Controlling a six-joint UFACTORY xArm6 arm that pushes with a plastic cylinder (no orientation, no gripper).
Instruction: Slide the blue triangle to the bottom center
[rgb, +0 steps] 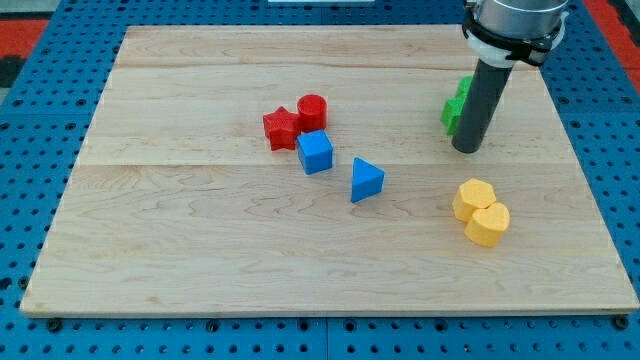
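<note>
The blue triangle (366, 180) lies near the middle of the wooden board (200, 250). A blue cube (315, 152) sits just to its upper left. My tip (466, 150) rests on the board well to the right of the triangle and a little higher, with bare board between them. The rod rises from the tip to the view's top right and hides part of a green block (455, 105) behind it.
A red star-shaped block (281, 128) and a red cylinder (312, 110) touch above the blue cube. Two yellow blocks (481, 212) sit together below my tip at the right. The board lies on a blue perforated table (40, 120).
</note>
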